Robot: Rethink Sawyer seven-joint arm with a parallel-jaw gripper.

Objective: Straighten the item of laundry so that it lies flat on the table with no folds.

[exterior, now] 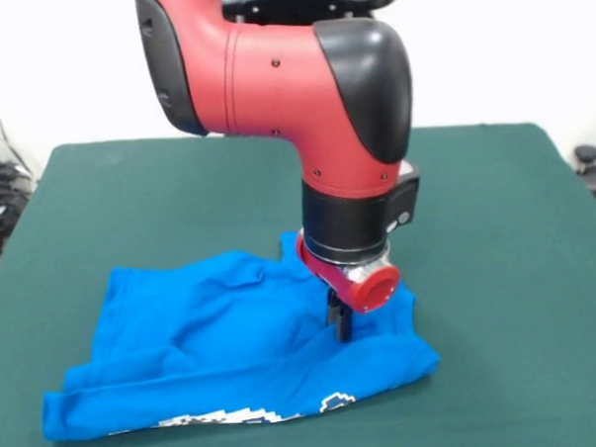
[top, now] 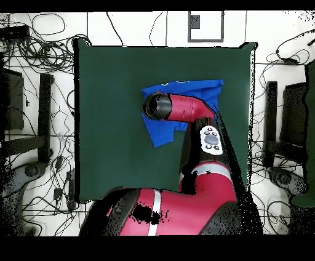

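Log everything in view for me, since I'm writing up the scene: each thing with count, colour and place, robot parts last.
T-shirt: one, bright blue, rumpled on the table, white pixel graphic showing along its near edge in the front view.
Table: one, dark green, under the shirt.
Cables: many, dark, on the pale floor around the table in the overhead view.
Arm: one, red and black, reaching down over the shirt.
Gripper: one, dark, down on the shirt's cloth.
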